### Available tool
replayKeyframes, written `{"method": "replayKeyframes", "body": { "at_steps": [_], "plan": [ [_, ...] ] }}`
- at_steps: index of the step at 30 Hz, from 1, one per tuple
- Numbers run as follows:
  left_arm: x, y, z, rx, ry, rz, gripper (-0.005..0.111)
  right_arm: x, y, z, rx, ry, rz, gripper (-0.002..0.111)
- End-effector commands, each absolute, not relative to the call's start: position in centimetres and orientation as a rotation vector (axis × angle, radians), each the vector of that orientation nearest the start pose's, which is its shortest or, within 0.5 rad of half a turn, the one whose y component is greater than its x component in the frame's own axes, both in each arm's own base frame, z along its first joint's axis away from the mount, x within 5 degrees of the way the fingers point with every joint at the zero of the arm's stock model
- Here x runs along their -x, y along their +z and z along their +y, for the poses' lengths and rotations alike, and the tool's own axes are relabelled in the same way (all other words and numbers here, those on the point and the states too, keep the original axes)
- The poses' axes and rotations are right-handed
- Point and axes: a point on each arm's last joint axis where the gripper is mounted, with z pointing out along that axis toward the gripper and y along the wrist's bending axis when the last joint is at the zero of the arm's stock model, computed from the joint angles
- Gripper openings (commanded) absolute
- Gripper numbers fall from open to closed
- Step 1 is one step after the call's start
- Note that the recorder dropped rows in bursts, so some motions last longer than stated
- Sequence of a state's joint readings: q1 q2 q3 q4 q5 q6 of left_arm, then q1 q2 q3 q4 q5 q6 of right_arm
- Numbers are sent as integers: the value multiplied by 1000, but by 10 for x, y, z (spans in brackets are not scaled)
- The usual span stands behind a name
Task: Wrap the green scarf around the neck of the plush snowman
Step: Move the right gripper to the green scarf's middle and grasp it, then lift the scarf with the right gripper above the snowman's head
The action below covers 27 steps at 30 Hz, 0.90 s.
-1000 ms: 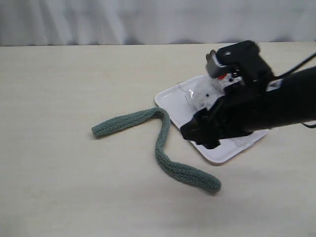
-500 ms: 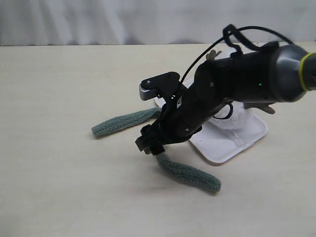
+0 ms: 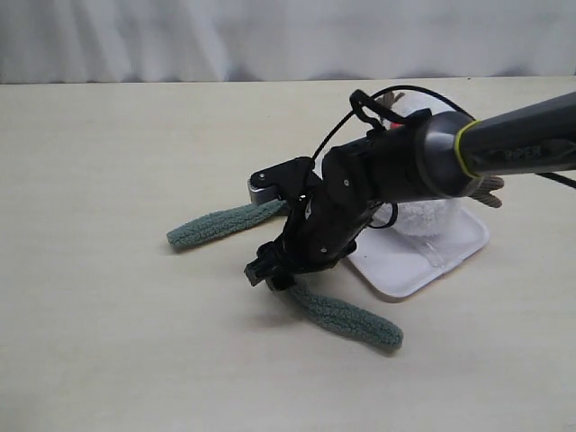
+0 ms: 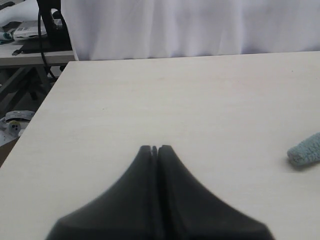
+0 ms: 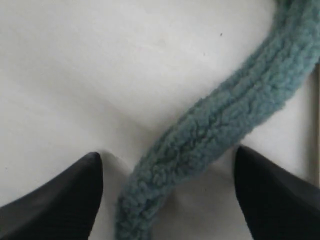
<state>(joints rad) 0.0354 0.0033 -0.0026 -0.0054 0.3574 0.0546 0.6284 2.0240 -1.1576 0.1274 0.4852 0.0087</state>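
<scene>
Grey-green scarf [image 3: 220, 222]; white snowman [image 3: 425, 216]; white tray [image 3: 405, 272]; pale beige woodgrain table [image 3: 108, 324].

A pale wood-grain table [image 3: 108, 342] fills the scene. On its right half lies a flat white rectangular tray [image 3: 416, 268], turned so one corner points to the near side. A white curtain [image 3: 180, 40] hangs along the far edge. Beyond the table's corner stand a cluttered grey bench [image 4: 25, 50] and black cables [image 4: 41, 30].

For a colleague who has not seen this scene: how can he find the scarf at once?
On the pale table, in the exterior view, look just left of the white tray. There lies the green scarf, a long strip bent in a curve, with the right pincer open astride it. Only it is fuzzy and grey-green.
</scene>
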Motion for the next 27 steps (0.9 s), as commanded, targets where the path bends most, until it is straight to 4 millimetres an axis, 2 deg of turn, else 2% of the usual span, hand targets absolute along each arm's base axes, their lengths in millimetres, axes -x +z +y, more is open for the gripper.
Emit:
{"method": "replayKeyframes", "body": {
  "at_steps": [1, 5, 8, 9, 11, 13, 15, 16, 17, 18, 19, 20, 23, 26, 27],
  "plan": [
    [-53, 182, 1, -17, 52, 1831, 0, -306, 95, 229, 737, 226, 2776, 68],
    [-53, 182, 1, -17, 52, 1831, 0, -303, 89, 227, 748, 212, 2813, 61],
    [-53, 182, 1, -17, 52, 1831, 0, -299, 88, 225, 765, 193, 2864, 35],
    [-53, 182, 1, -17, 52, 1831, 0, -297, 88, 224, 806, 182, 2877, 22],
    [-53, 182, 1, -17, 52, 1831, 0, -295, 91, 223, 916, 160, 2901, 4],
    [-53, 182, 1, -17, 52, 1826, 0, -296, 103, 224, 928, 163, 2907, 4],
    [-53, 182, 1, -17, 52, 1826, 0, -294, 125, 225, 942, 172, 2865, 4],
    [-53, 182, 1, -17, 52, 1826, 0, -289, 145, 227, 1002, 145, 2793, 4],
    [-53, 182, 1, -17, 52, 1826, 0, -285, 157, 230, 1045, 127, 2752, 4],
    [-53, 182, 1, -17, 52, 1826, 0, -275, 180, 235, 1113, 87, 2658, 4],
    [-53, 182, 1, -17, 52, 1826, 0, -271, 190, 237, 1135, 74, 2619, 4],
    [-53, 182, 1, -17, 52, 1826, 0, -262, 212, 240, 1163, 52, 2533, 4],
    [-53, 182, 1, -17, 52, 1826, 0, -248, 248, 239, 1149, 5, 2404, 4],
    [-53, 182, 1, -17, 52, 1826, 0, -231, 300, 225, 1047, -42, 2240, 4],
    [-53, 182, 1, -17, 52, 1826, 0, -228, 310, 221, 1027, -41, 2211, 4]
  ]
}}
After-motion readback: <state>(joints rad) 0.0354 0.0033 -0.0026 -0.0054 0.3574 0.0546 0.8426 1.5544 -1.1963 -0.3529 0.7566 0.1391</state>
